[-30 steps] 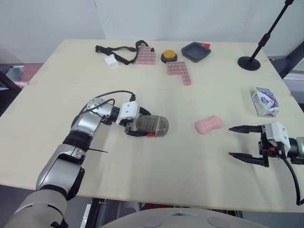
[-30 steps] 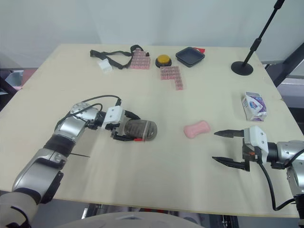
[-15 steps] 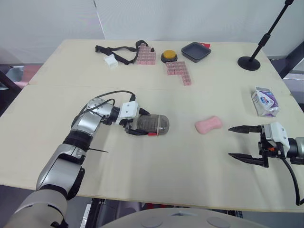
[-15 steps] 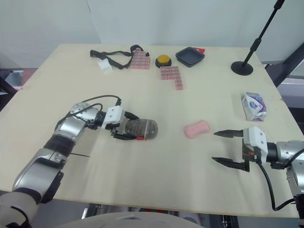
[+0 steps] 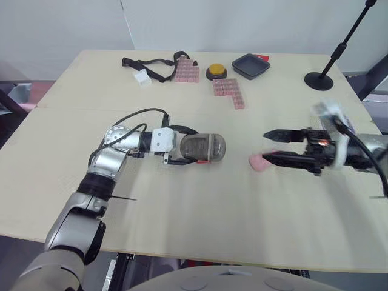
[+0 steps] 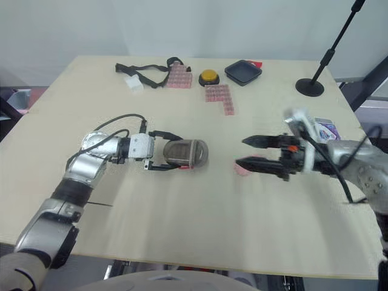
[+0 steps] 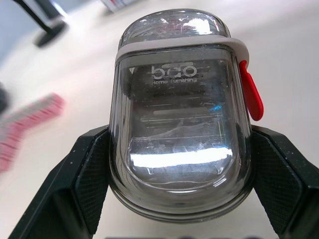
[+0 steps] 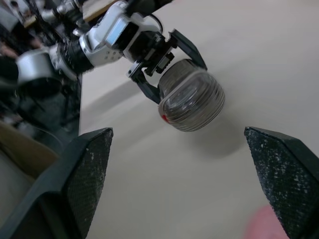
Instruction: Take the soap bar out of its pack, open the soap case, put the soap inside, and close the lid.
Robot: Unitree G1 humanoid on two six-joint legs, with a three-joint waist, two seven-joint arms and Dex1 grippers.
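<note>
A smoky clear soap case with a red latch lies on its side, lid closed, just off the table. My left gripper is shut on the soap case, one black finger on each flank. The pink soap bar lies bare on the table right of the case. My right gripper is open and points left, its lower finger over the bar's near edge. In the right wrist view the case hangs between the wide-spread fingers. The soap pack sits behind the right arm.
Along the far edge are a black strap, a small white piece, two patches of pink blocks, a yellow button and a black tray. A stand's round base is at the far right.
My right arm has swung left from the front right up to the pink soap, still open. My left gripper has carried the case a little to the right and turned it.
</note>
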